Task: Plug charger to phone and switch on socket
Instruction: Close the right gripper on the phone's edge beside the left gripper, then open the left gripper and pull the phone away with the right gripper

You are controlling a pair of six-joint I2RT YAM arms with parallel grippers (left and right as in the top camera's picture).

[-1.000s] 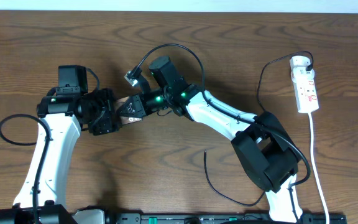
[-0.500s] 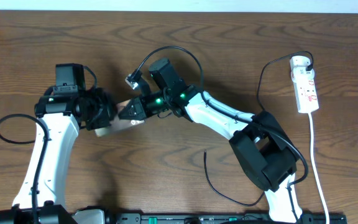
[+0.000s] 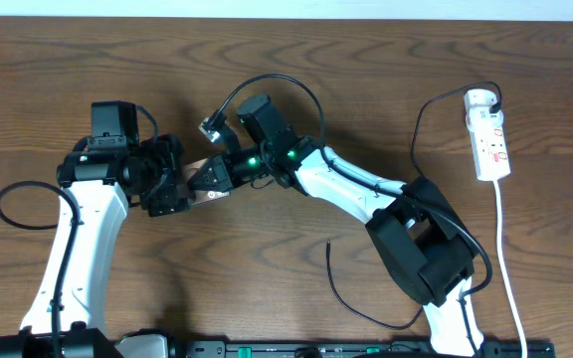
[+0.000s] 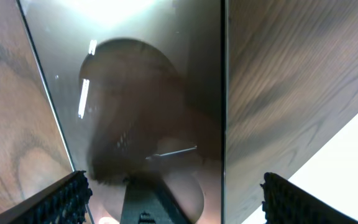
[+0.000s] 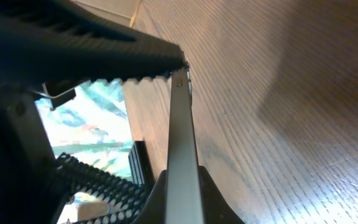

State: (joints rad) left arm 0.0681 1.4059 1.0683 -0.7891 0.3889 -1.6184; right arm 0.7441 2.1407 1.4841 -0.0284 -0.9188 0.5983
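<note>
The phone [image 4: 135, 93] sits left of the centre of the bench [image 3: 48, 70], between the 2 claws. The right claw [image 3: 209, 180] is pressed together on it. In the right wrist view the phone shows edge-on as a thin pale strip between the 2 serrated black fingers [image 5: 104, 46]. The left claw [image 4: 174, 183] is spread wide at the phone's left end and grips nothing. 1 of its fingers is just beside the edge of the glossy face, and the other is well clear of it over bare wood. The charger [image 3: 415, 139] runs as a thin black cable from the far end of the socket [image 3: 488, 139] and disappears under the right arm. It then loops across the near bench, with its free tip lying apart from the phone. The socket lies at the far right, its white cord [image 3: 506, 249] trailing toward the near edge.
</note>
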